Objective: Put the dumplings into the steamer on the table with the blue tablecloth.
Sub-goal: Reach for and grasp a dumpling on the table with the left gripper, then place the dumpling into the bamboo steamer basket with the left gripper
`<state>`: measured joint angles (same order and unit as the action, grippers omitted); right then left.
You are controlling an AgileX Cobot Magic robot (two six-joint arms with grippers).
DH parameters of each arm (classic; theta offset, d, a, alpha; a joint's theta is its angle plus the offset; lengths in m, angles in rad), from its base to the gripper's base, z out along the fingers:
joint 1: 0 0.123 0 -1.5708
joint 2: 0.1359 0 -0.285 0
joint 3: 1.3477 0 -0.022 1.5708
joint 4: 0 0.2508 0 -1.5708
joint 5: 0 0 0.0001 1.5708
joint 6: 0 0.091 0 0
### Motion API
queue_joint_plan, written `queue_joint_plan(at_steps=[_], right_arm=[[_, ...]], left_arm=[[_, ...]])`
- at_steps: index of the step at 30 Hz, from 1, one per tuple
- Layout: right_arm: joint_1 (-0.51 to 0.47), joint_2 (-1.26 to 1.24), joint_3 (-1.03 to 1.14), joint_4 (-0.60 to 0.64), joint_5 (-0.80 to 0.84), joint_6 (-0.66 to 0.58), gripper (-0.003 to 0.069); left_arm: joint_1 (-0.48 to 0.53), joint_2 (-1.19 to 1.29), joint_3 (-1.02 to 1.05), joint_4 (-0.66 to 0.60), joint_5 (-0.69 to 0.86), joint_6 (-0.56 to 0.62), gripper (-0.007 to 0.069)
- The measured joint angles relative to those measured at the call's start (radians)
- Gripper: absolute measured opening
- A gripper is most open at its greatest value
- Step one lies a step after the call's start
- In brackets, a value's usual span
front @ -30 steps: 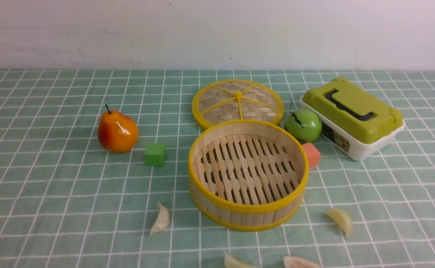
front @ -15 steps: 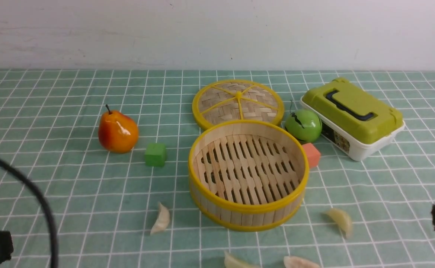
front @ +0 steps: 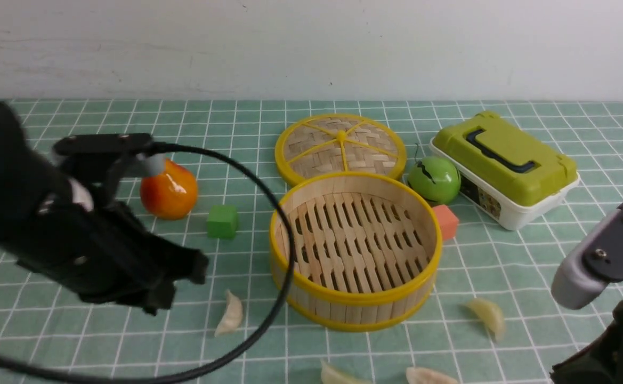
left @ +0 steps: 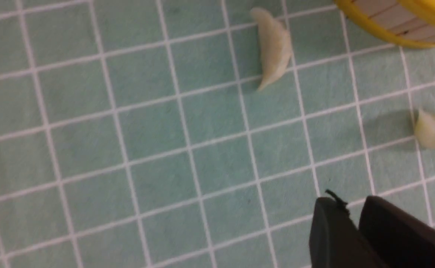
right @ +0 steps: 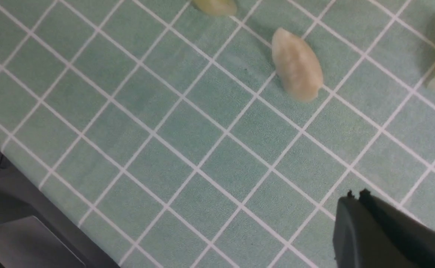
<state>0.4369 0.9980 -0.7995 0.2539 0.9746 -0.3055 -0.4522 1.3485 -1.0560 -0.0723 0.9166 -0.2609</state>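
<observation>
The steamer (front: 355, 298) stands empty in the middle of the table (front: 77, 122), on the blue tablecloth (front: 530, 266). Four dumplings lie on the cloth in front of it: one front left (front: 230, 313), one front right (front: 487, 316), and two at the near edge (front: 338, 375) (front: 428, 376). My left gripper (front: 183, 277) hangs left of the front-left dumpling (left: 275, 48); its jaws (left: 349, 203) are together and empty. My right arm (front: 604, 256) is at the right. My right gripper (right: 355, 195) is shut and empty, short of a dumpling (right: 296, 65).
A pear (front: 168, 189) and a green cube (front: 222, 221) sit left of the steamer. The woven lid (front: 340, 146) lies behind it. A green apple (front: 434, 178), an orange cube (front: 446, 221) and a green-lidded box (front: 503, 165) are at the right. The table's near edge (right: 35, 208) shows in the right wrist view.
Both arms have come into the front view from the near corners. The left arm now covers the left side of the table and part of the pear. No object has moved.
</observation>
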Motion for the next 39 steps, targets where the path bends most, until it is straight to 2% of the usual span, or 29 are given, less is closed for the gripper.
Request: queue_joint_plan(at_steps=[5,7,8,9,11,13,16,20,21,22,30,33,34,39], right_arm=[[0.003,-0.012,-0.001,-0.021,-0.005,0.004,0.0001],[0.003,-0.013,-0.001,-0.025,-0.007,0.004,0.0002],[0.003,-0.013,-0.001,-0.026,-0.007,0.004,0.0002],[0.003,-0.013,-0.001,-0.027,-0.010,0.004,0.0002],[0.003,-0.013,-0.001,-0.028,-0.012,0.004,0.0003],[0.003,-0.013,-0.001,-0.033,-0.013,0.004,0.0006],[0.003,-0.013,-0.001,-0.049,-0.017,0.004,0.0009],[0.003,-0.013,-0.001,-0.058,-0.029,0.004,0.0009],[0.003,-0.013,-0.001,-0.061,-0.033,0.004,0.0009],[0.003,-0.013,-0.001,-0.061,-0.036,0.004,0.0009],[0.003,-0.013,-0.001,-0.064,-0.050,0.004,0.0011],[0.003,-0.013,-0.001,-0.064,-0.049,0.023,0.0012],[0.003,-0.013,-0.001,-0.065,-0.041,0.044,0.0012],[0.003,-0.036,-0.003,-0.071,0.025,0.076,0.0020]], left_arm=[[-0.044,0.218,-0.063,0.009,-0.113,0.000,0.0400],[-0.045,0.296,-0.074,0.012,-0.168,0.000,0.0484],[-0.045,0.304,-0.075,0.012,-0.172,0.000,0.0484],[-0.045,0.368,-0.085,0.021,-0.207,-0.010,0.0535],[-0.045,0.430,-0.101,0.031,-0.226,-0.026,0.0553],[-0.045,0.468,-0.114,0.038,-0.233,-0.040,0.0547],[-0.045,0.524,-0.134,0.063,-0.242,-0.074,0.0480],[-0.045,0.551,-0.143,0.107,-0.241,-0.105,0.0262],[-0.045,0.551,-0.143,0.120,-0.240,-0.106,0.0184],[-0.045,0.551,-0.145,0.128,-0.236,-0.107,0.0169],[-0.082,0.521,-0.321,0.169,-0.035,-0.073,0.0185],[-0.141,0.519,-0.486,0.165,0.000,-0.060,0.0185],[-0.180,0.550,-0.615,0.151,0.011,-0.060,0.0185],[-0.206,0.713,-0.865,0.072,0.056,-0.070,0.0185]])
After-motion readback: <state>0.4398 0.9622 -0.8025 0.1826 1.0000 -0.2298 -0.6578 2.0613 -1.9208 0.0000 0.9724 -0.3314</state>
